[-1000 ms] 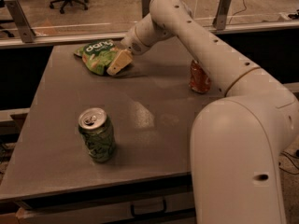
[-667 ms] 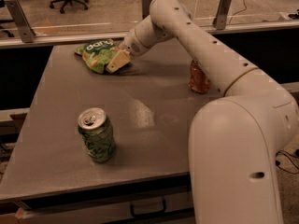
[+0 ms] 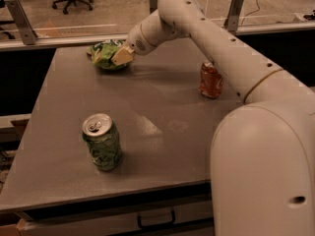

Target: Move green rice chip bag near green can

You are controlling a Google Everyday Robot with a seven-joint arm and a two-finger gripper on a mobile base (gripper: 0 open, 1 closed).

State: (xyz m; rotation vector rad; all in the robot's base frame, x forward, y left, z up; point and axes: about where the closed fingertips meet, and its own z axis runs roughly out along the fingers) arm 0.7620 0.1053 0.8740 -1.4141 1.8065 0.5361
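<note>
Plainly, the tool (image 3: 111,58), clamped shut on the green rice chip bag (image 3: 105,48), sat well behind the green can (image 3: 102,142), almost straight back.

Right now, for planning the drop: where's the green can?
In camera view, the green can stands upright at the table's front left; the gripper clasps the green rice chip bag at the table's far edge.

The arm (image 3: 221,48) is reaching up from the base (image 3: 266,171) at lower right, forward and leftward, with the wrist (image 3: 145,38) angling downward. The gripper (image 3: 110,58) is sitting low, its tan fingers (image 3: 122,56) clamping the green rice chip bag (image 3: 109,48).
</note>
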